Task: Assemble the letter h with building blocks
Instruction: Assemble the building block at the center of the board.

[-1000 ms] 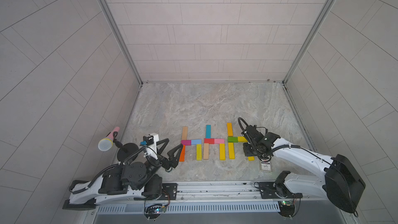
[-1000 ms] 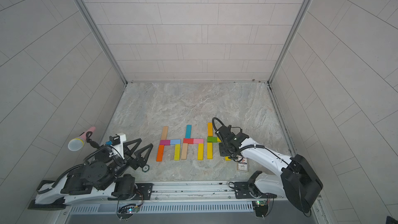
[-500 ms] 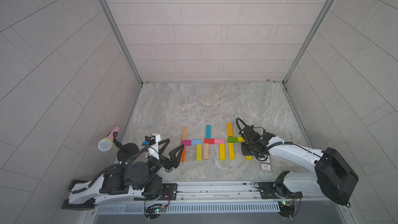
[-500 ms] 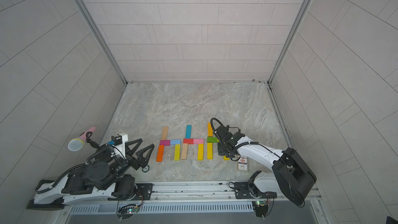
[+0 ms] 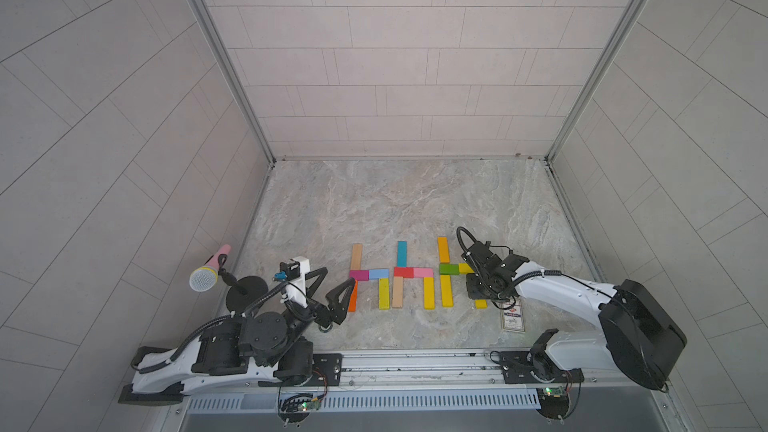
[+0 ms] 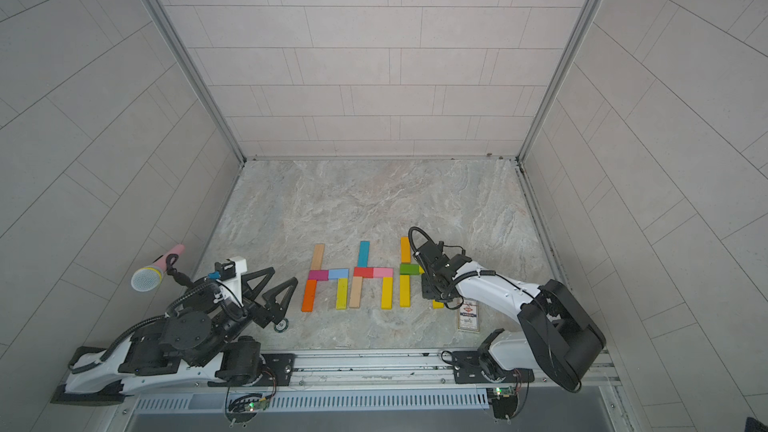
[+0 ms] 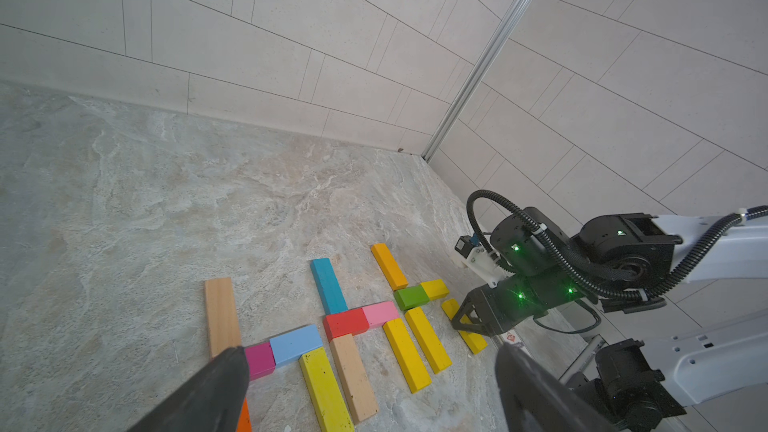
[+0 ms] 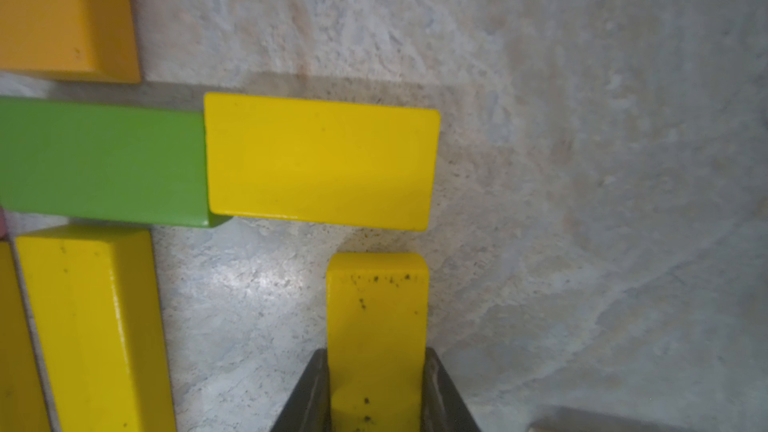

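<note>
Fifteen flat painted blocks (image 5: 409, 272), three h-shapes, front of floor (image 5: 415, 201). Right gripper (image 8: 376, 367) clamps long yellow block (image 8: 376, 305), small gap to short yellow block (image 8: 320, 160). Left gripper (image 5: 340, 276) spread wide, empty, beside orange block (image 5: 353, 301).

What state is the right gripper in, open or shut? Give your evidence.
Shut on the long yellow block: in the right wrist view the right gripper has a finger flat against each of its long sides.

Left fingers (image 5: 340, 299) spread wide, arm (image 5: 266, 330) folded low; right fingers (image 8: 305, 401) clamp a yellow block (image 8: 376, 326), arm (image 5: 557, 290) outstretched.
</note>
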`<act>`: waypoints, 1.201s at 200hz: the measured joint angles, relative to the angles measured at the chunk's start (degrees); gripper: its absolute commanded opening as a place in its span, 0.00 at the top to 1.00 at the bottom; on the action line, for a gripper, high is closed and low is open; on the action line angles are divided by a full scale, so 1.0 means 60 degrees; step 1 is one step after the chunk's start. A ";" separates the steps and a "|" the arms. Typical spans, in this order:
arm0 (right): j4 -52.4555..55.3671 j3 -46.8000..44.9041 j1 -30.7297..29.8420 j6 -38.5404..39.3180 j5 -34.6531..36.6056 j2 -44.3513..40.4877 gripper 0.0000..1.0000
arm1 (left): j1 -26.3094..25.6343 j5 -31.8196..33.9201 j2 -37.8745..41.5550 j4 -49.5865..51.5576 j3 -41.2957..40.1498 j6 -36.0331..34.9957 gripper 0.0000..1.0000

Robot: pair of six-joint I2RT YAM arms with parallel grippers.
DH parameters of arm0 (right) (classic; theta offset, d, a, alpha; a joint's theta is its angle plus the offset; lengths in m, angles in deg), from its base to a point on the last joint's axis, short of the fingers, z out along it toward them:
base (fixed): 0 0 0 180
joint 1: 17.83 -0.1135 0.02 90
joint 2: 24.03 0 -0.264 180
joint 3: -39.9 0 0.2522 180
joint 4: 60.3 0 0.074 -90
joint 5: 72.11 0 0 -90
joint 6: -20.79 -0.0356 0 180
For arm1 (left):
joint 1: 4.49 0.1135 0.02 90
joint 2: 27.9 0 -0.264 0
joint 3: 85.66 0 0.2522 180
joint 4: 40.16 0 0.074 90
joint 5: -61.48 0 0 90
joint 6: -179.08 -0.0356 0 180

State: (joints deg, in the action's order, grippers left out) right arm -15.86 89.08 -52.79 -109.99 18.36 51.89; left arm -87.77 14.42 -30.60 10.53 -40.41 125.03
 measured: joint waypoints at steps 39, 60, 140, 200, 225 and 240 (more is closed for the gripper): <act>-0.0095 0.0022 0.0066 0.0007 0.0004 0.0106 0.74 | 0.0000 0.0033 0.0000 0.0004 0.0000 0.0004 0.00; -0.0138 0.0025 0.0127 0.0040 0.0000 0.0120 0.73 | 0.0000 0.0040 0.0000 0.0004 0.0000 0.0004 0.00; -0.0211 0.0040 0.0229 0.0178 -0.0004 0.0164 0.68 | 0.0000 0.0120 0.0000 0.0007 0.0000 0.0000 0.00; -0.0262 0.0073 0.0270 0.0211 0.0000 0.0237 0.65 | 0.0000 0.0142 0.0000 0.0007 0.0000 0.0000 0.00; -0.0277 0.0076 0.0273 0.0219 0.0004 0.0273 0.61 | 0.0000 0.0146 0.0000 0.0004 0.0000 0.0000 0.00; -0.0350 0.0095 0.0273 0.0255 0.0007 0.0313 0.55 | 0.0000 0.0146 -0.0007 0.0004 0.0000 0.0000 0.00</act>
State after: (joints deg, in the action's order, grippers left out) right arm -17.96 89.65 -51.15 -108.46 18.41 53.77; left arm -87.77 15.30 -30.64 10.55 -40.41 125.03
